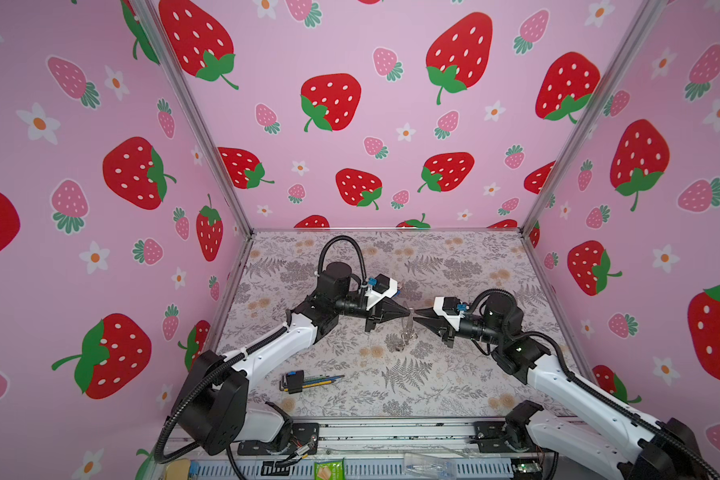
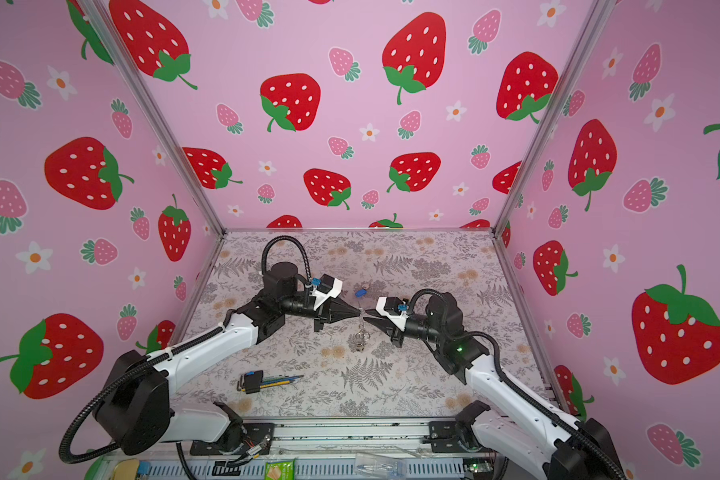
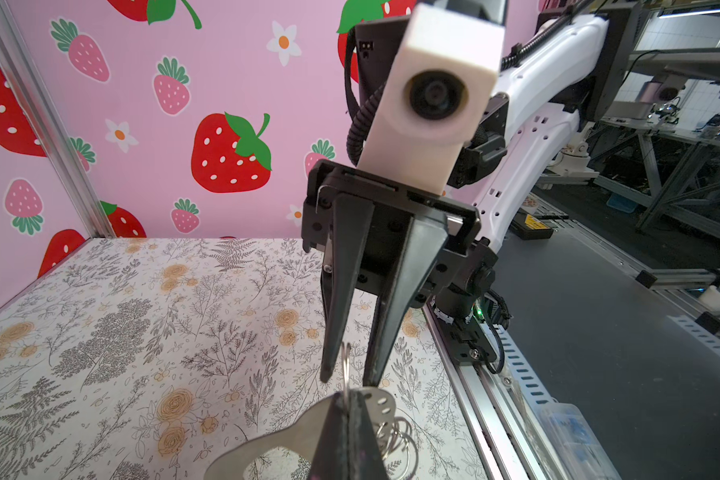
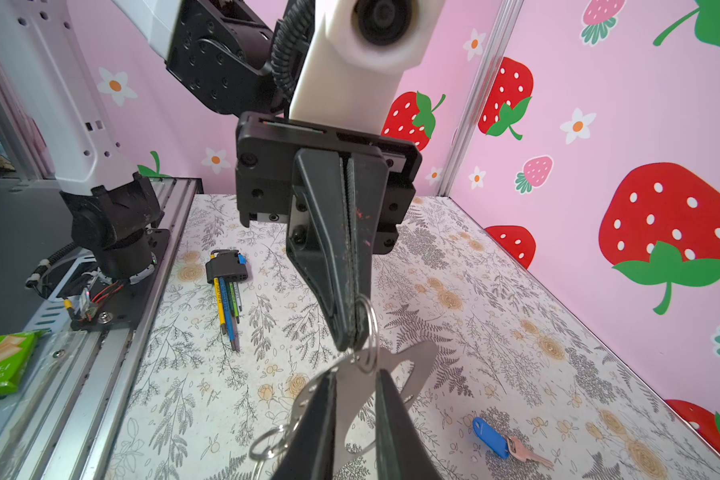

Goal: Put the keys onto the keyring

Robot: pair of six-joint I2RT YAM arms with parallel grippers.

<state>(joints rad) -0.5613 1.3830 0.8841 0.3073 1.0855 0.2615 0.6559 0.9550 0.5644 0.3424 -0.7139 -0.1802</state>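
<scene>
The keyring (image 1: 406,334) (image 2: 360,338), a flat grey holder (image 4: 416,361) (image 3: 296,428) with metal rings, hangs in the air above the middle of the mat. My left gripper (image 1: 408,314) (image 2: 360,313) (image 3: 347,395) is shut on its topmost ring (image 4: 370,332). Facing it tip to tip, my right gripper (image 1: 415,316) (image 2: 366,318) (image 4: 355,376) is narrowly open. Its fingers (image 3: 391,332) stand one on each side of that ring and of the holder's top edge. One key with a blue tag (image 4: 491,438) (image 2: 360,292) lies on the mat beyond the grippers.
A hex-key bundle in a black and blue holder (image 1: 304,380) (image 2: 262,380) (image 4: 225,274) lies near the mat's front left. The pink strawberry walls close the cell on three sides. A metal rail (image 1: 391,434) runs along the front edge.
</scene>
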